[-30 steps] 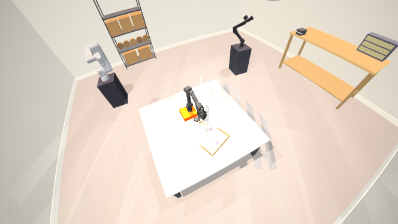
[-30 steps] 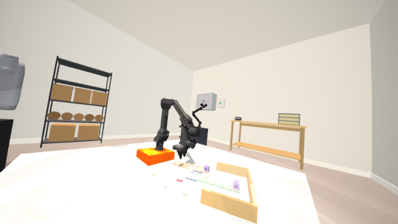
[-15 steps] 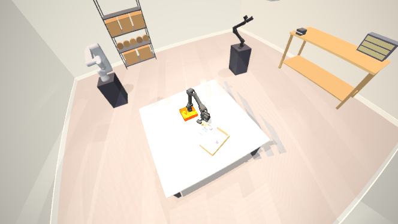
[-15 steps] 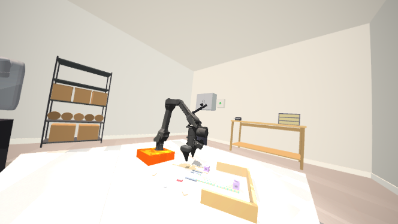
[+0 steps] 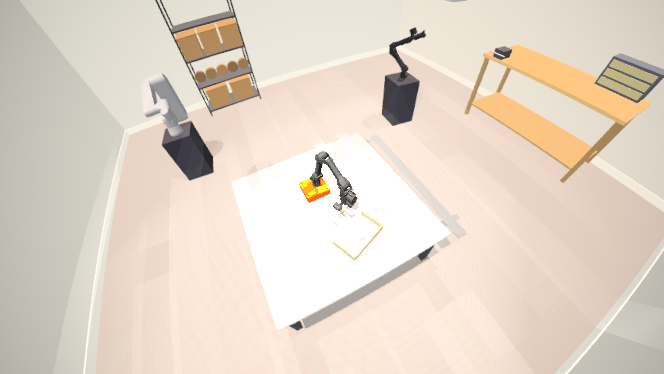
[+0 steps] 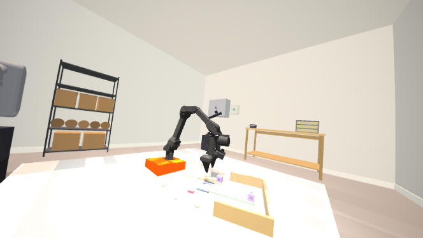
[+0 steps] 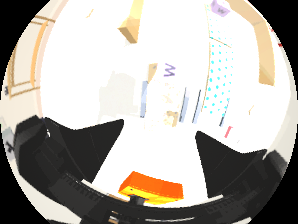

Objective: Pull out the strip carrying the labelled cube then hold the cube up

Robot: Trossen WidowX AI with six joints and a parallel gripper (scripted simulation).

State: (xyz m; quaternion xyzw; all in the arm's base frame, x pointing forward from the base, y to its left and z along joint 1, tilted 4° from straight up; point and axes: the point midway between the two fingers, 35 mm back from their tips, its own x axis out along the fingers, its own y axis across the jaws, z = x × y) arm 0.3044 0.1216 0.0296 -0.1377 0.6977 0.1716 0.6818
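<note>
My gripper (image 6: 209, 168) (image 5: 342, 206) (image 7: 158, 129) is open and empty, pointing down a little above the white table (image 5: 280, 250) (image 6: 95, 197). Just past its fingertips a purple cube marked W (image 6: 219, 179) (image 7: 169, 70) sits on a pale speckled strip (image 6: 207, 181). A second purple cube (image 6: 251, 197) (image 7: 218, 8) sits farther off inside the low wooden frame (image 6: 242, 219) (image 5: 372, 239), on a long green-dotted strip (image 6: 229, 197) (image 7: 214, 83) that reaches out of the frame's open side. Short blue-striped strip pieces (image 7: 144, 99) lie beside the near cube.
The arm's orange base (image 5: 314, 190) (image 6: 165, 165) (image 7: 153, 185) stands behind the gripper. A small red piece (image 6: 191, 191) and tan scraps (image 6: 195, 205) lie on the table. Around the table stand a shelf rack (image 6: 83, 108), a wooden bench (image 6: 283, 143) and two other robots on pedestals (image 5: 187, 150) (image 5: 399, 97).
</note>
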